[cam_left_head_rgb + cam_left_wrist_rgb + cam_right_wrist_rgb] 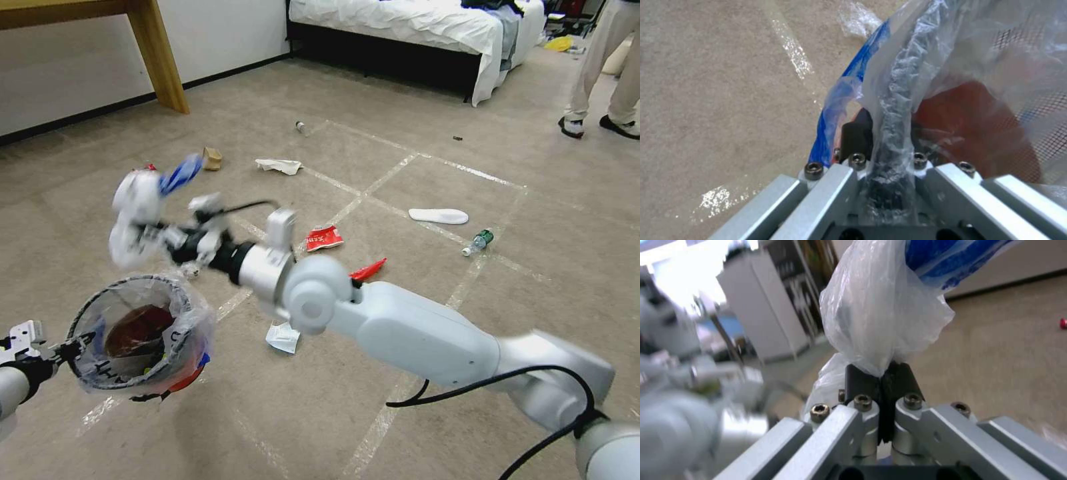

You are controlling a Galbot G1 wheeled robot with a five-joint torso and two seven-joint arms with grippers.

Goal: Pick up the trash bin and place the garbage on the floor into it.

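Left gripper pinches the trash bin rim while, above the bin, the right gripper (wrist view shows it) clamps a clear plastic bag.

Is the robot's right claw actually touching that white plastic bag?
Touching. The right wrist view shows the right gripper with its jaws closed on the bunched plastic bag.

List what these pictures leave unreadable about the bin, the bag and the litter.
- Bin contents: in the head view the trash bin shows a dark red patch through its liner; which items lie inside is unclear.
- Left tool: its grip on the rim is wrapped in liner plastic.
- Right tool: it pinches a plastic bag whose top is cut off by the frame edge in the right wrist view and motion-blurred in the head view.
- Small dark object on the floor: too small to identify.
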